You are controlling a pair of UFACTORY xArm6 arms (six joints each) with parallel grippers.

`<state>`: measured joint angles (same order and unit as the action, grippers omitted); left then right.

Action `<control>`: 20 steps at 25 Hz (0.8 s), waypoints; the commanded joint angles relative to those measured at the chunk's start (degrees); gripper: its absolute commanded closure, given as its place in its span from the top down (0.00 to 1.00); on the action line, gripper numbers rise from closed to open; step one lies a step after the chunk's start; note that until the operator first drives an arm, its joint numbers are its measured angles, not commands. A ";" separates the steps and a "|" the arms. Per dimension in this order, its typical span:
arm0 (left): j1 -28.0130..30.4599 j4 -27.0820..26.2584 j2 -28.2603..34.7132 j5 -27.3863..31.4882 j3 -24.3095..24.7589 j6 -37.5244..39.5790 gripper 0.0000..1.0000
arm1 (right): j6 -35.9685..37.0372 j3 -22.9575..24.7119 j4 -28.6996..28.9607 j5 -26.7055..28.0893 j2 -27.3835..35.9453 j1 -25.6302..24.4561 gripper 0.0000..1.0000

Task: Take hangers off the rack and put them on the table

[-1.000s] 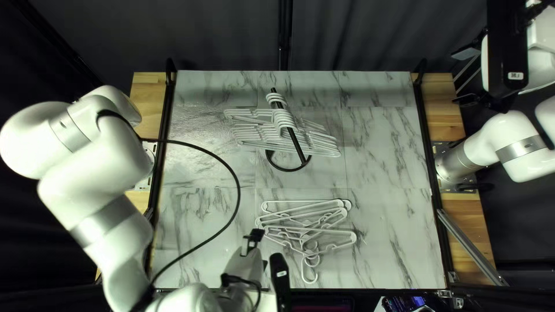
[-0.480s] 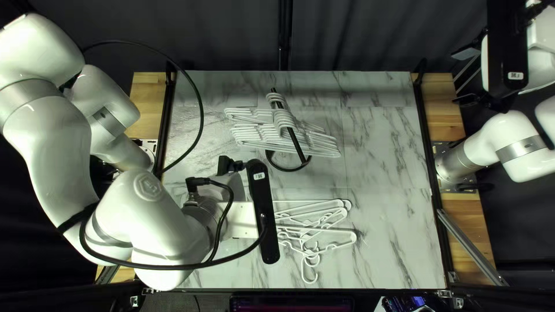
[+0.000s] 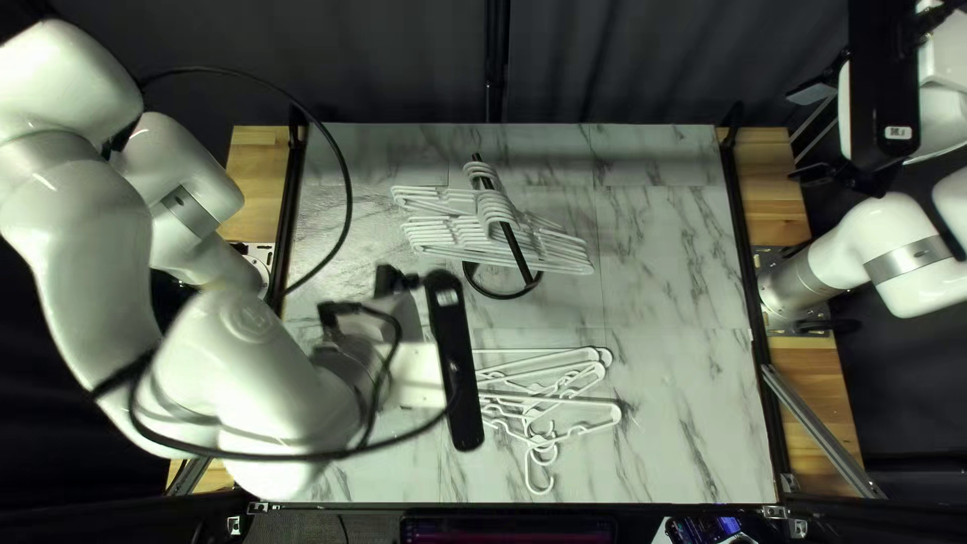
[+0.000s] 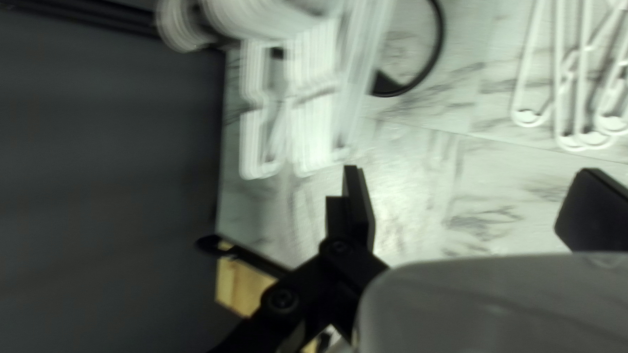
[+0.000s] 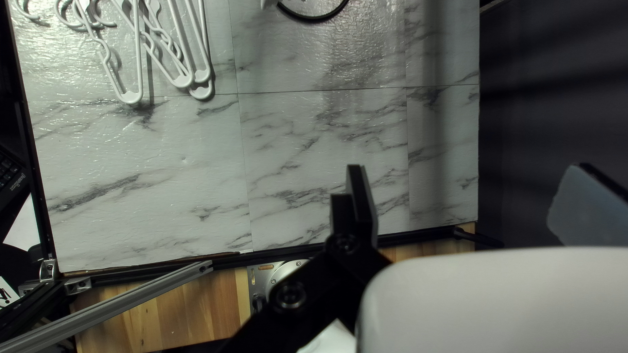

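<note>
Fetching another hanger seems in hand: the spread left hand [image 4: 472, 209] must line up with the hangers [image 3: 443, 234] on the rack [image 3: 521, 260], while others [image 3: 564, 401] lie on the table [image 3: 675, 292] and the right hand [image 5: 471, 204] is spread, empty.

- Top L view: high above tbl's [image 3: 685, 302] 6 o'clock edge, slants twd 12.
- L wrist: from approx 8 o'clock, closer, faces down.
- R wrist: approx 2 o'clock, faces down.
- All 3 share rack base [image 3: 494, 295], tbl hangers [image 5: 135, 98].

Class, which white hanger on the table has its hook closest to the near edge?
The hanger whose corner juts farthest toward the right arm's base; its hook reaches past the others.
</note>
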<state>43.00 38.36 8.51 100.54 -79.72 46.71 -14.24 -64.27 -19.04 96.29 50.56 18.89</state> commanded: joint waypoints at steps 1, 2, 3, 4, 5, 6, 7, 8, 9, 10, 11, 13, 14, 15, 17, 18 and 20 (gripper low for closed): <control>-3.94 5.33 8.15 6.98 -6.12 -9.33 1.00 | 0.00 0.00 0.00 0.00 0.00 0.00 1.00; -5.86 5.53 9.50 6.12 -6.26 -11.15 1.00 | 0.00 0.00 0.00 0.00 0.00 0.00 1.00; -7.24 5.52 10.36 5.27 -6.29 -12.29 1.00 | 0.00 0.00 0.00 0.00 0.00 0.00 1.00; -10.81 5.03 12.30 2.69 -6.19 -14.78 1.00 | 0.00 0.00 0.00 0.00 0.00 0.00 1.00; -13.00 4.51 13.20 0.99 -6.04 -15.92 1.00 | 0.00 0.00 0.00 0.00 0.00 0.00 1.00; -17.20 2.86 14.52 -2.78 -5.51 -17.29 1.00 | 0.00 0.00 0.00 0.00 0.00 0.00 1.00; -19.73 1.44 14.99 -5.27 -4.95 -17.32 1.00 | 0.00 0.00 0.00 0.00 0.00 0.00 1.00; -21.33 0.25 14.70 -6.76 -4.79 -16.51 1.00 | 0.00 0.00 0.00 0.00 0.00 0.00 1.00; -21.33 0.25 14.70 -6.76 -4.79 -16.51 1.00 | 0.00 0.00 0.00 0.00 0.00 0.00 1.00; -21.33 0.25 14.70 -6.76 -4.79 -16.51 1.00 | 0.00 0.00 0.00 0.00 0.00 0.00 1.00; -21.33 0.25 14.70 -6.76 -4.79 -16.51 1.00 | 0.00 0.00 0.00 0.00 0.00 0.00 1.00; -21.33 0.25 14.70 -6.76 -4.79 -16.51 1.00 | 0.00 0.00 0.00 0.00 0.00 0.00 1.00; -21.33 0.25 14.70 -6.76 -4.79 -16.51 1.00 | 0.00 0.00 0.00 0.00 0.00 0.00 1.00; -21.33 0.25 14.70 -6.76 -4.79 -16.51 1.00 | 0.00 0.00 0.00 0.00 0.00 0.00 1.00; -21.33 0.25 14.70 -6.76 -4.79 -16.51 1.00 | 0.00 0.00 0.00 0.00 0.00 0.00 1.00; -21.33 0.25 14.70 -6.76 -4.79 -16.51 1.00 | 0.00 0.00 0.00 0.00 0.00 0.00 1.00; -21.33 0.25 14.70 -6.76 -4.79 -16.51 1.00 | 0.00 0.00 0.00 0.00 0.00 0.00 1.00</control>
<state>21.67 38.61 23.22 93.78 -84.50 30.20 -14.24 -64.27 -19.04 96.29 50.56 18.89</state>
